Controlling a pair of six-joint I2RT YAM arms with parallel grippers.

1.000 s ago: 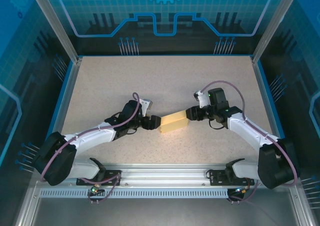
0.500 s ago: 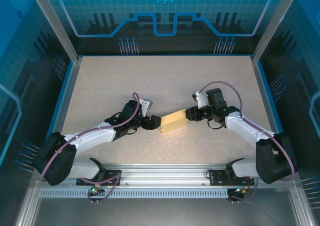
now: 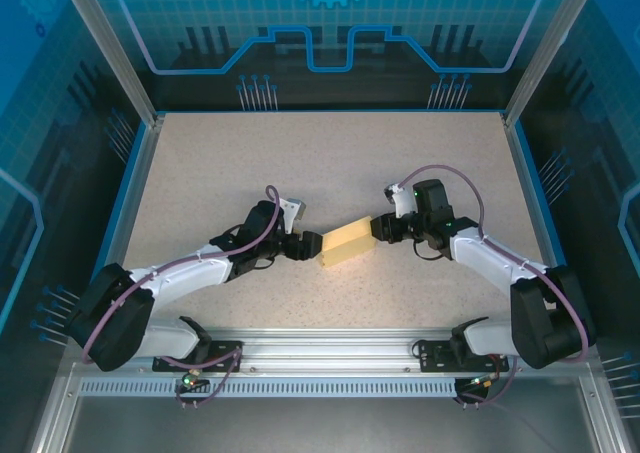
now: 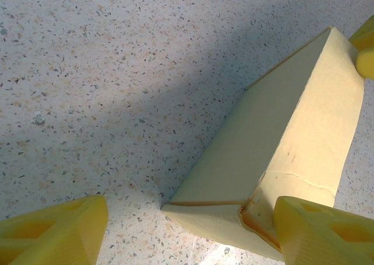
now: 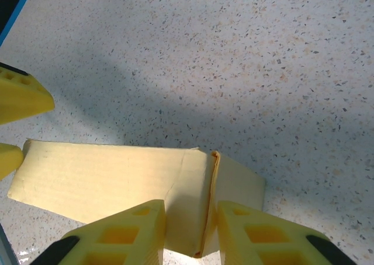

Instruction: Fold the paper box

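We saw a speckled beige table [image 3: 330, 163] framed by a thin blue rim [image 3: 330, 112]. Aluminium posts [image 3: 108, 48] rose from its far corners. A blue backdrop [image 3: 200, 13] with a gear motif stood behind, and a slotted metal rail [image 3: 320, 385] ran along the near edge.

The paper box [image 3: 349, 241] is pale yellow, the table [image 3: 300, 163] beige with fine dark and orange speckles.
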